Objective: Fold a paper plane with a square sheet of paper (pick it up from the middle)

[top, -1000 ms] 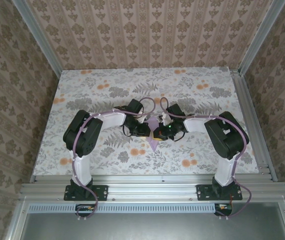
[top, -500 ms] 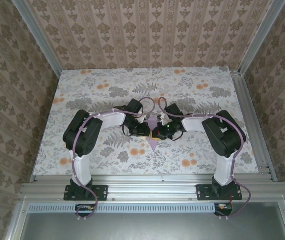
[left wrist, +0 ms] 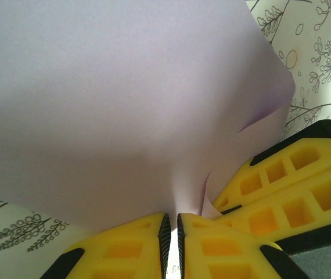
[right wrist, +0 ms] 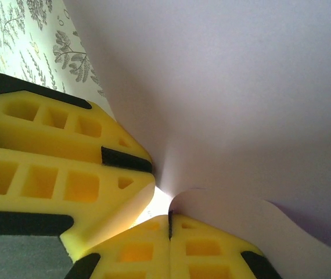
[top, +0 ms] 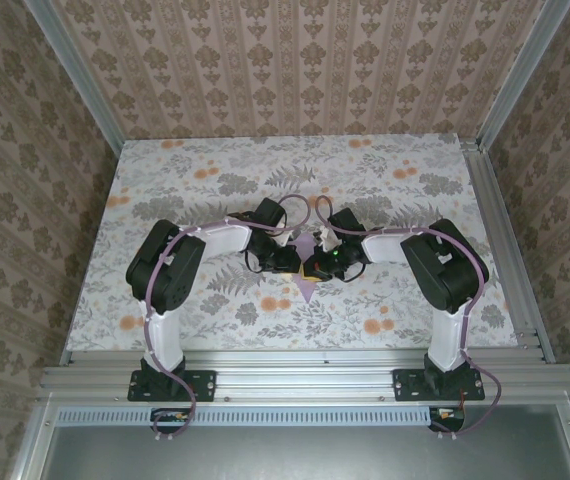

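Three walls (top: pixel 295 60) papered in a brown and cream floral stripe stand around the table, rising from its far, left and right edges. Aluminium rails (top: pixel 305 375) frame the table, with the widest bar along its near edge. The tabletop (top: pixel 185 170) carries a pale print of grey leaves and small orange blooms, and its outer parts lie bare.

Both arms are bolted to the near edge of the table. The left arm (top: pixel 170 270) and the right arm (top: pixel 445 270) bend inward, so their wrists meet over the middle of the table.

Between them is the lilac paper sheet (top: pixel 308 288), over the table's centre, with one pointed corner aimed at the table's near edge. It billows smooth and curved in the left wrist view (left wrist: pixel 125 99) and the right wrist view (right wrist: pixel 241 87).

The left gripper (left wrist: pixel 172 244) has its yellow fingers slightly apart at the sheet's lower edge. The right gripper (right wrist: pixel 169 244) has its fingers pressed together on a curled edge of the same sheet, touching its neighbour.
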You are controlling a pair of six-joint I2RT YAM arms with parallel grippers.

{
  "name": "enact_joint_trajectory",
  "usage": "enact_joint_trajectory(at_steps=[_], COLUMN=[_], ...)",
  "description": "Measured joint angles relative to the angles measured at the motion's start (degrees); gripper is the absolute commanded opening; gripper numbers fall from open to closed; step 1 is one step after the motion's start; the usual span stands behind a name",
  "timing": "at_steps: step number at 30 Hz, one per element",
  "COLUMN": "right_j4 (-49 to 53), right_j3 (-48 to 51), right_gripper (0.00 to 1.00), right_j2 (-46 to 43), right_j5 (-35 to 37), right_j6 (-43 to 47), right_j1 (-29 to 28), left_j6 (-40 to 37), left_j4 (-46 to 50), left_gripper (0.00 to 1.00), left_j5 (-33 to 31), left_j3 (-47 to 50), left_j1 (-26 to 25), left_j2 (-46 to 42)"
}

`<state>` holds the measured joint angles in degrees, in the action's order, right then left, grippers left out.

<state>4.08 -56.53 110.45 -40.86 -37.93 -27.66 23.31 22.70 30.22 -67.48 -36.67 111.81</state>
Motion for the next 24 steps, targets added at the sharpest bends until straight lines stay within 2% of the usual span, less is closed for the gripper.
enact_joint_trajectory(at_steps=[14, 24], right_j4=[2.7, 3.5], right_j3=[-1.2, -1.6], right_gripper=[0.04, 0.05], right_j2=[0.3, 0.3], right_j5=[1.5, 1.9], right_j6=[2.5, 3.7], right_j1=[-0.3, -0.3], left_j6=[0.0, 0.0], left_j4=[0.6, 2.8], left_gripper=[0.17, 0.16], left_j5=[0.5, 0.4], left_j3=[-0.3, -1.9], left_j1=[0.4, 3.8], left_j2=[-0.1, 0.0])
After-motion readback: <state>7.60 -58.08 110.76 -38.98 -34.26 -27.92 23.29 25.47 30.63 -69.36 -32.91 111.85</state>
